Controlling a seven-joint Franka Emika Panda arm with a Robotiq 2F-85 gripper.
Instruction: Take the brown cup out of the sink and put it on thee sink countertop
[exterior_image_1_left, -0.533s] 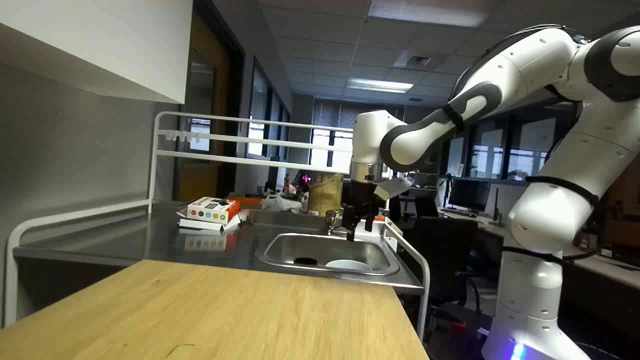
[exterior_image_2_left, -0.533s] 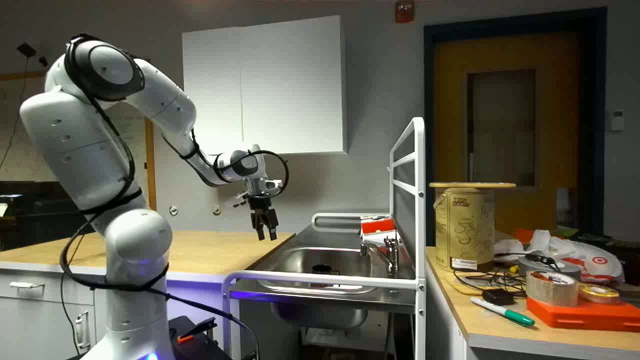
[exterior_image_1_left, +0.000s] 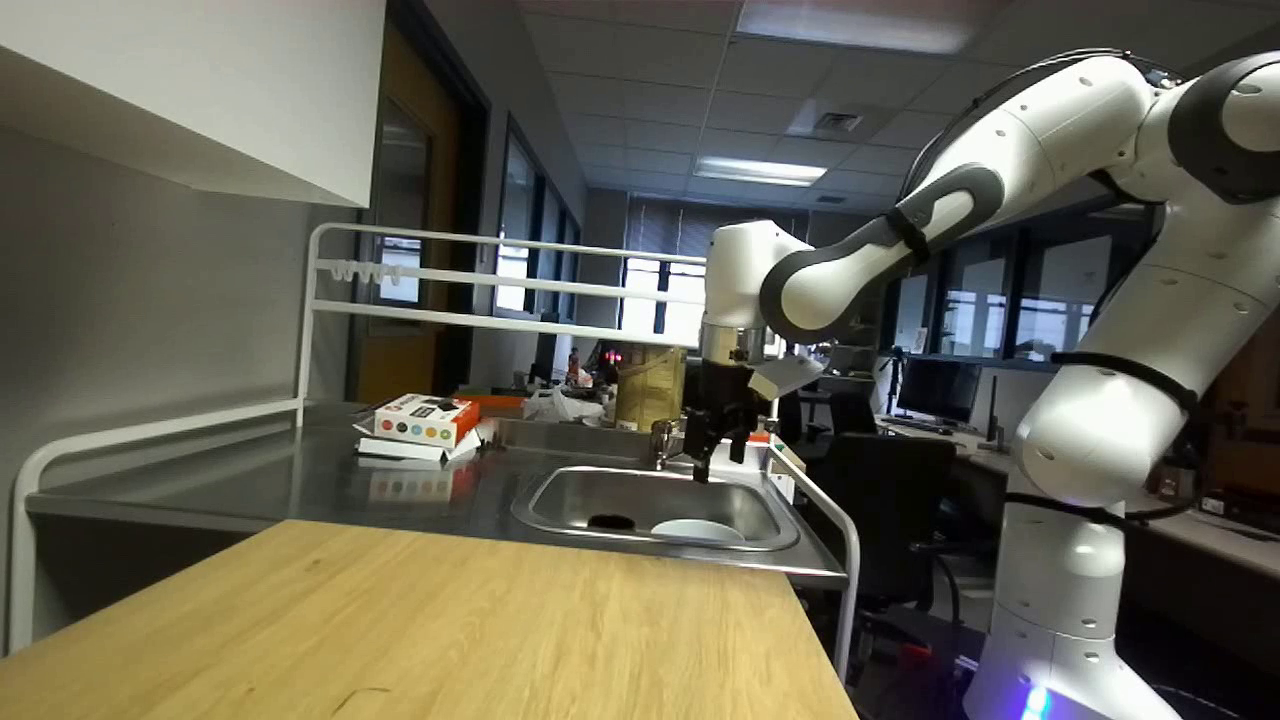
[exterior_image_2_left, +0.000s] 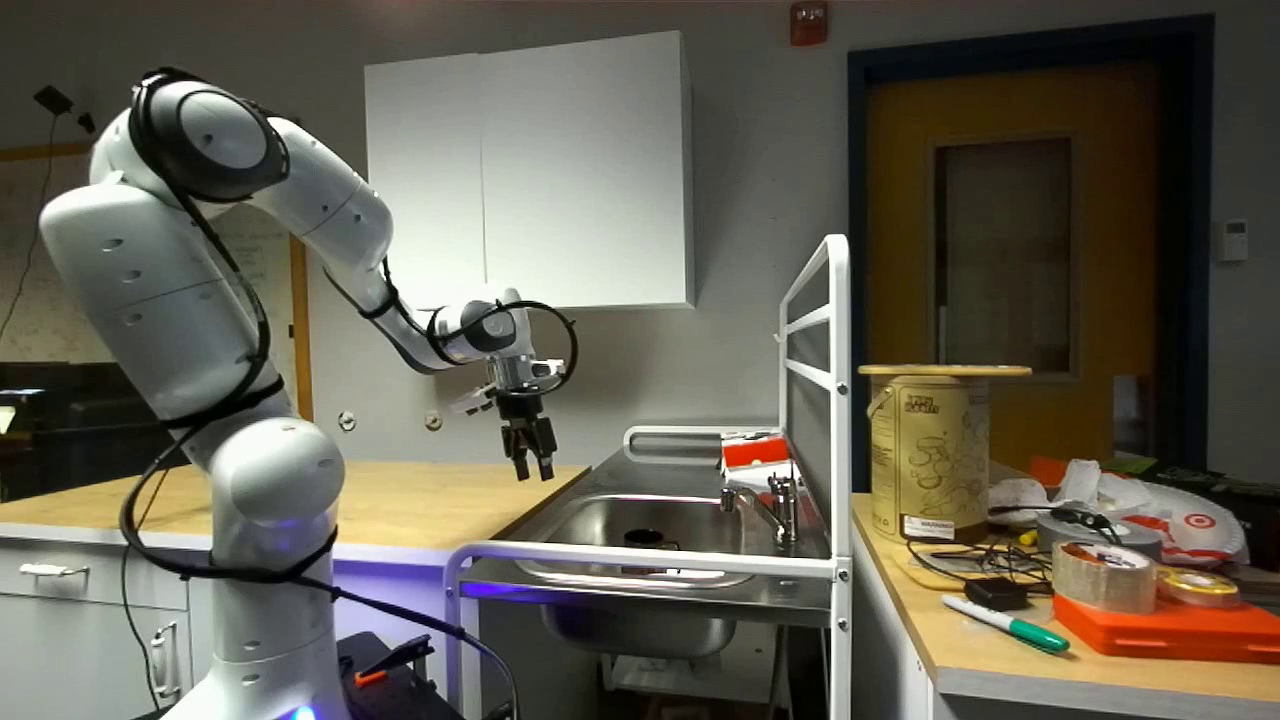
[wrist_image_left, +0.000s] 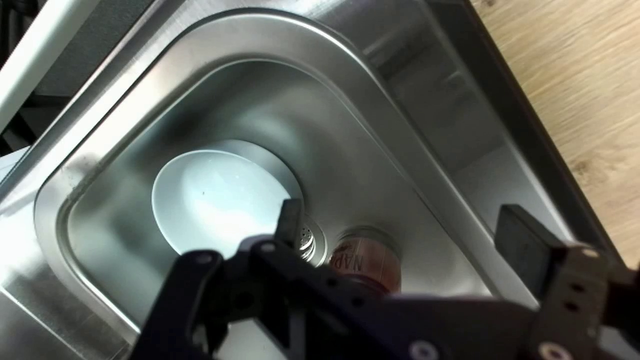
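The brown cup (wrist_image_left: 374, 260) stands in the sink (wrist_image_left: 260, 37), beside the drain, in the wrist view; my gripper's linkage hides its near part. Its dark top shows in both exterior views (exterior_image_1_left: 611, 522) (exterior_image_2_left: 643, 538). The sink also shows in both exterior views (exterior_image_1_left: 640, 490) (exterior_image_2_left: 590, 525). My gripper (wrist_image_left: 405, 235) is open and empty, with its fingers wide apart and pointing down. It hangs above the sink, higher than the cup and not touching it, in both exterior views (exterior_image_1_left: 720, 465) (exterior_image_2_left: 534, 468). The grey metal sink countertop (exterior_image_1_left: 320, 470) stretches away beside the sink.
A white bowl (wrist_image_left: 215, 200) lies in the sink near the cup. A faucet (exterior_image_2_left: 780, 510) stands at the sink's edge. An orange-and-white box (exterior_image_1_left: 425, 420) lies on the countertop. White rack rails (exterior_image_2_left: 650, 560) border the countertop. A wooden tabletop (exterior_image_1_left: 450, 620) adjoins the sink.
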